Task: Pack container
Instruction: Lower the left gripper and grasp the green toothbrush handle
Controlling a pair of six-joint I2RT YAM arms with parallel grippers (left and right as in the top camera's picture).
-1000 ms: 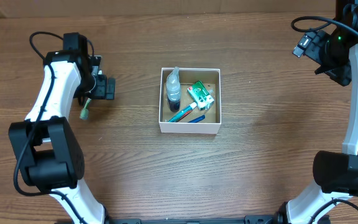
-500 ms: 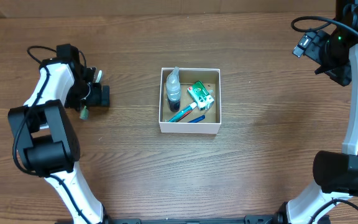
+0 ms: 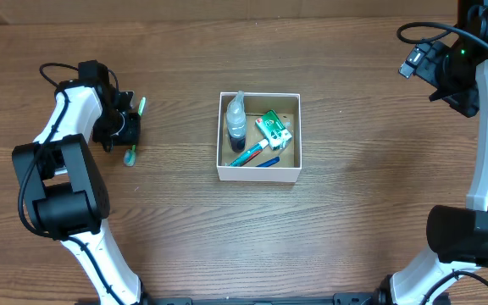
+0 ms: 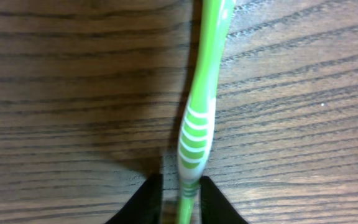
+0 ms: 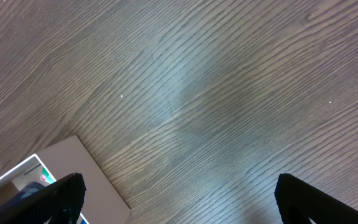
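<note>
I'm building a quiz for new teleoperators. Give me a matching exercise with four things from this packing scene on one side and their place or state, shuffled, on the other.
1. green toothbrush
2. clear bottle
3. green carton
4. right pincer

A. open, above the wooden table
B. in the container's left half
C. outside the container, between the left pincer's fingers
D. in the container's right half

Pairs: 1-C, 2-B, 3-D, 4-A

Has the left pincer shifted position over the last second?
Yes. The left pincer has come down toward the table, and the container has stayed put.
</note>
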